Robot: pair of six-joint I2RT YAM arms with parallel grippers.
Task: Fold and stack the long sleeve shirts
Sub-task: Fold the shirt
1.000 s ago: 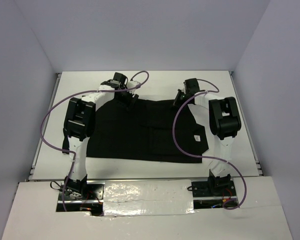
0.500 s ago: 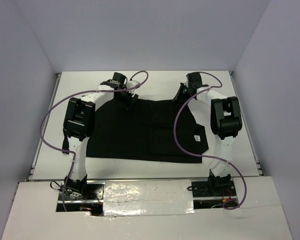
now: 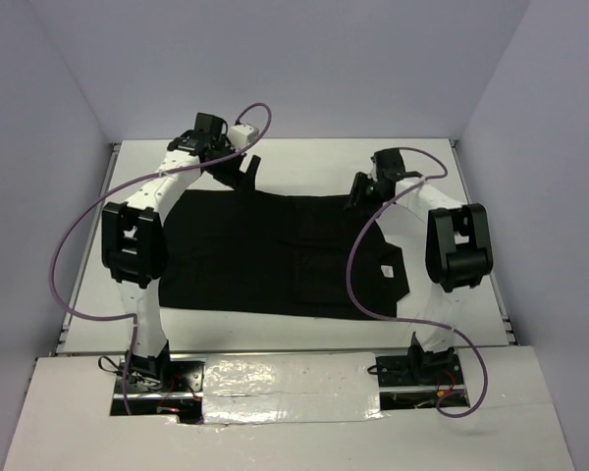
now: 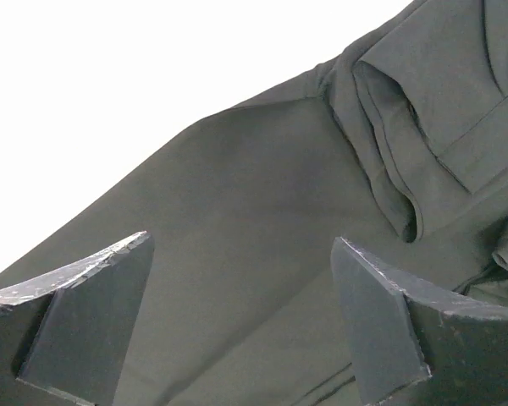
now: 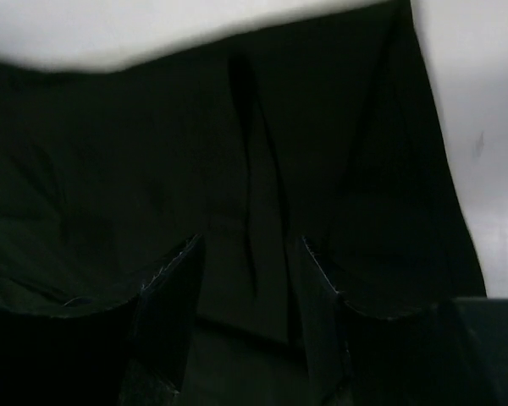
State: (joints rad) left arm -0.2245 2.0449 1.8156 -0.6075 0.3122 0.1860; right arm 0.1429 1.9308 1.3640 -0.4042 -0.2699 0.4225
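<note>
One of the long sleeve shirts, plain black, lies folded flat across the middle of the white table, a small white tag near its right edge. My left gripper hangs open above the shirt's far edge, left of its middle. In the left wrist view its jaws stand wide apart, with the cloth below and nothing between them. My right gripper sits low at the shirt's far right corner. It is open, and only dark cloth shows under the gap of the right gripper.
Bare white table runs behind the shirt up to the back wall. Metal rails edge the table at the left and right. Purple cables loop beside both arms.
Both grippers have opened and let go of the shirt's far edge. The left arm has risen and swung back to the left. The right gripper has shifted slightly right.
</note>
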